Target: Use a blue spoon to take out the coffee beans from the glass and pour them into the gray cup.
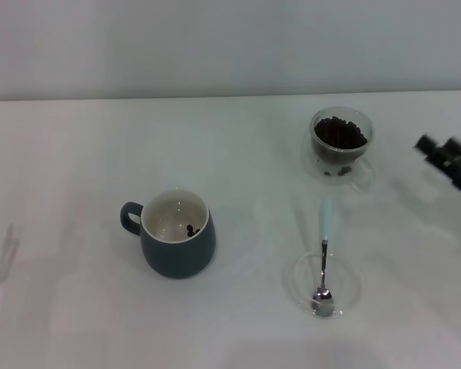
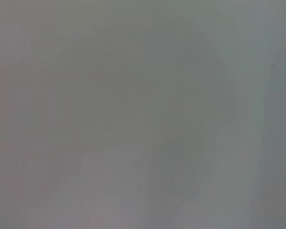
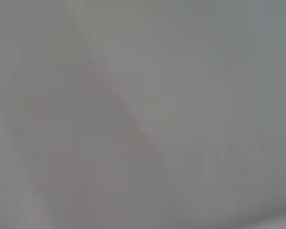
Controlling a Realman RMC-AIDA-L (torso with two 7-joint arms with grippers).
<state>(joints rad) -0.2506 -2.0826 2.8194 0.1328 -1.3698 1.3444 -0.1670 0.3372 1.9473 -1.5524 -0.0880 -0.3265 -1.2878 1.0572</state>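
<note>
Black right gripper enters at the right edge of the head view, blurred and cut off by the frame, so whether its jaws are open or closed cannot be told; it holds nothing visible and touches nothing, hanging near the glass but apart from it. Left gripper is not seen in any view. One small clear double-walled glass sits far right on the white table, holding a heap of dark brown coffee beans; a couple of loose beans lie low in it. One dark blue-gray ceramic mug with cream inside, the gray cup, stands left of centre, loop handle toward the robot's left, with two or three beans on its bottom. One blue spoon lies with its metal bowl on a flat clear glass saucer, pale handle pointing toward the glass. Both wrist views show only featureless grey; nothing can be made out there.
</note>
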